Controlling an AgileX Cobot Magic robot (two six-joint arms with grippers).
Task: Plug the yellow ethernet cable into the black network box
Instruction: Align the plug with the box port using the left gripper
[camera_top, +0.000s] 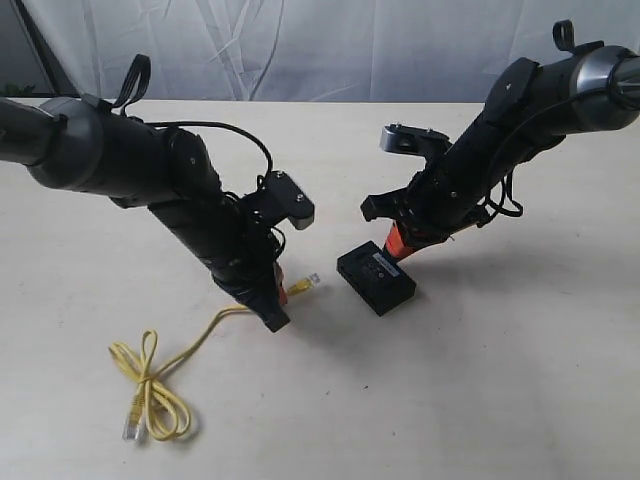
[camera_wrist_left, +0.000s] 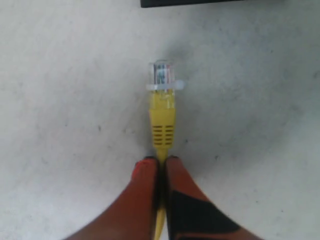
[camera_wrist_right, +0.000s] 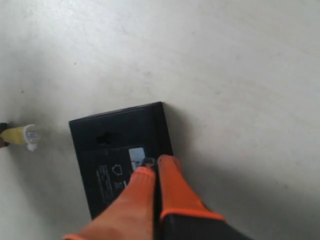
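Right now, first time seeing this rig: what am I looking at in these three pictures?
Two black robot arms work over a pale table. The wide picture comes from a camera off the arms, the other two from a camera on each wrist. The left gripper is shut on the yellow ethernet cable just behind its clear plug; the rest lies looped on the table. The right gripper, fingers together, appears to rest its tips on top of the black network box. Plug and box are apart.
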